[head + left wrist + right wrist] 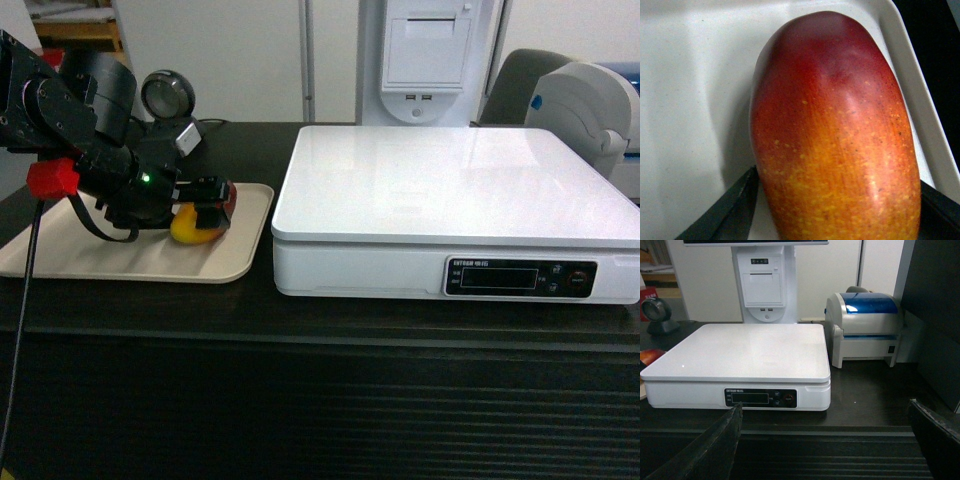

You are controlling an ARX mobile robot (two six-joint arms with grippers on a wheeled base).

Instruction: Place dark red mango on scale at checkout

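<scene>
While the left gripper (205, 212) sits low over the beige tray (240, 262) at about nine o'clock on the checkout (320, 330), the dark red mango (196, 224) lies between its two dark fingers (735, 210), one on each flank of the orange-yellow end. In the left wrist view the fruit fills the gap, red end pointing away towards twelve o'clock, but whether the jaws are actually pressing or only bracketing it, I cannot tell from here. It looks to be resting on the tray, not yet lifted.

As for handling, I'd judge this a fairly hefty, firm fruit with smooth, glossy skin, so it could slip or roll if pinched near a tapered tip. Across the broad middle, fingers square to the long axis, seems the safest hold.

Over at three o'clock the scale (450, 185) waits, its white platform bare. The right gripper (825, 440) hangs spread wide in front of the counter, holding nothing, looking straight at the display panel (760, 398).
</scene>
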